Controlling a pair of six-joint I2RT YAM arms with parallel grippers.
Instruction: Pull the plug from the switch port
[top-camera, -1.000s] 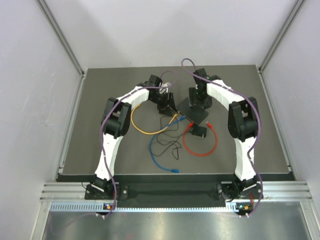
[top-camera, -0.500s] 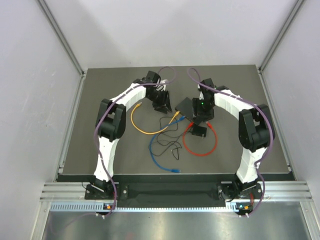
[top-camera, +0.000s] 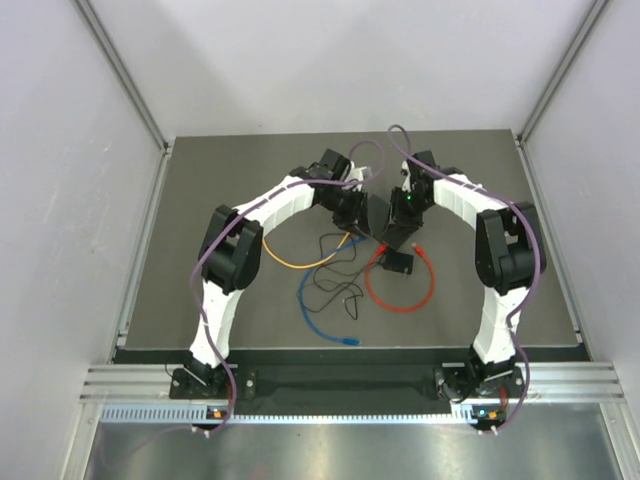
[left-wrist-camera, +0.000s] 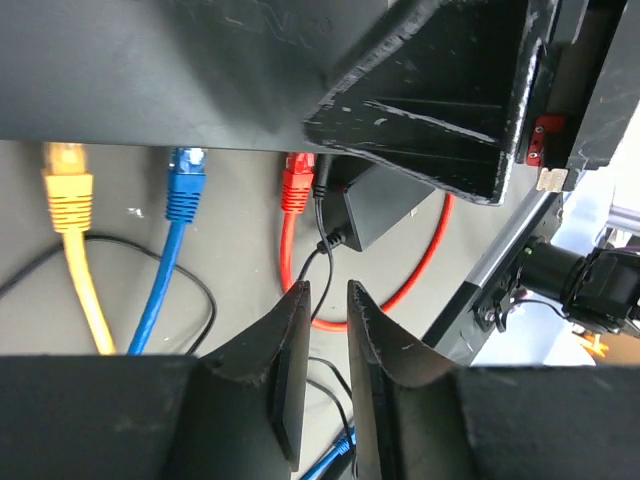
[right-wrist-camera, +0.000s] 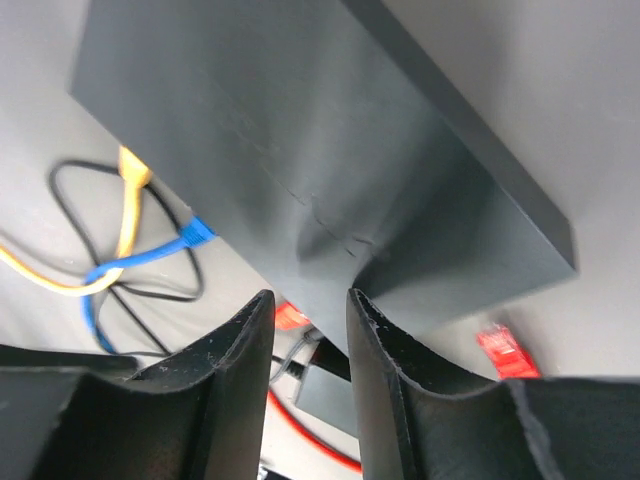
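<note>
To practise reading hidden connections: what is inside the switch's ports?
Three show: yellow plug, blue plug, red plug, with a black lead beside the red. Their tips are covered by the switch.

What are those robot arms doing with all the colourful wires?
Two robot arms meet at the flat matte-black switch box. A yellow plug, a blue plug and a red plug all sit in its sockets. The left arm's fingers hang by the red plug, a narrow gap between them. The right arm's fingers point at the box's flat face. No plug is out yet.
</note>
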